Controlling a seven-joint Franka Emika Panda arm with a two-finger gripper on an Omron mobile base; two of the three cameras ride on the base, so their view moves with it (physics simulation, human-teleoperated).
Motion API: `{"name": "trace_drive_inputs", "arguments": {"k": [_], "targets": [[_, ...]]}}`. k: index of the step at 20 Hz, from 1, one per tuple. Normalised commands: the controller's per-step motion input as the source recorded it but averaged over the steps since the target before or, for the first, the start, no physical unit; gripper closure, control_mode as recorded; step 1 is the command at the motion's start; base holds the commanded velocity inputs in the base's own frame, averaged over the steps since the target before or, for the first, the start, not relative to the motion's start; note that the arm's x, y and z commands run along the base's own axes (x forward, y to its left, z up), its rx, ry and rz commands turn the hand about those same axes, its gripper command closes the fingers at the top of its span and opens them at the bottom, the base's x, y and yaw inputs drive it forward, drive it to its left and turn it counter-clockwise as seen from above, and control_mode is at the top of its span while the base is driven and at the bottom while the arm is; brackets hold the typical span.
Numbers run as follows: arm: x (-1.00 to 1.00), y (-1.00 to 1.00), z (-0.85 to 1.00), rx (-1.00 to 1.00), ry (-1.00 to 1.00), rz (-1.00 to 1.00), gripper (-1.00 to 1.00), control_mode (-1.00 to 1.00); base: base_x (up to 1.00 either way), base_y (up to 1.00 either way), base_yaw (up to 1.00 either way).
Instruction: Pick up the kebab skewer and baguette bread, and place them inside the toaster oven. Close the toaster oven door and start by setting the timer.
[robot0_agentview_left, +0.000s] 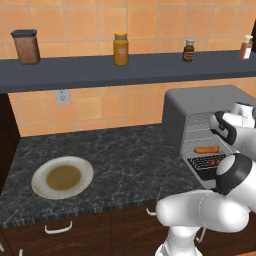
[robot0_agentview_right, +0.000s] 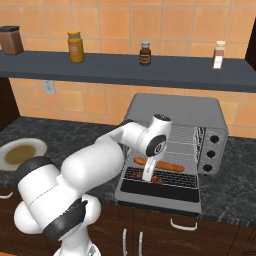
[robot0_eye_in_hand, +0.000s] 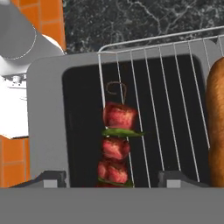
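As you read these lines from the robot outward, each label names one part of the scene.

End effector (robot0_eye_in_hand: 112, 178): you see its two dark fingertips spread apart, one on either side of the kebab skewer, with nothing pinched between them; in the right base view it hangs over the front of the pulled-out rack.

Kebab skewer (robot0_eye_in_hand: 116, 146): lying on the wire rack (robot0_eye_in_hand: 166, 87) between your fingertips, red meat chunks with green slices between them and a curled hook at its far end; it rests freely on the wires.

Toaster oven door (robot0_agentview_right: 159, 192): folded down flat toward you, its dark glass pane showing beneath the rack wires.

Baguette bread (robot0_agentview_right: 161, 164): lying across the rack just behind the skewer, inside the oven's mouth; in the hand view it runs along the right edge.

Toaster oven (robot0_agentview_right: 176, 107): a grey box standing on the dark marbled surface (robot0_agentview_left: 125, 155), three round knobs on its right panel.

Plate (robot0_agentview_left: 62, 176): well apart from the oven at your left on the same surface, white rim, brownish centre.

Shelf (robot0_agentview_left: 100, 70): on the tiled wall beyond, carrying a brown canister (robot0_agentview_left: 26, 46), a yellow jar (robot0_agentview_left: 120, 48), a small dark bottle (robot0_agentview_left: 188, 50) and a reddish bottle (robot0_agentview_right: 218, 55).
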Motion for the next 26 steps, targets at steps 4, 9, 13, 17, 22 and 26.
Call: {"name": "trace_drive_inputs", "arguments": {"k": [4,9,13,17,22,26], "targets": [[0.0,-0.01,0.0,0.0,-0.05,0.0,-1.0,-1.0,0.0,0.0,0.0],[-0.03,0.0,0.11,0.0,-0.08,0.0,-1.0,-1.0,0.0,0.0,0.0],[-0.31,0.0,0.27,0.0,-0.07,0.0,-1.0,-1.0,0.0,0.0,0.0],[-0.46,-0.02,0.28,0.0,0.0,0.01,-1.0,-1.0,0.0,0.0,0.0],[-0.76,0.0,0.0,0.0,0.02,0.12,-1.0,-1.0,0.0,0.0,0.0],[-0.86,0.0,0.0,0.0,0.02,0.17,-1.0,-1.0,0.0,0.0,0.0]]}}
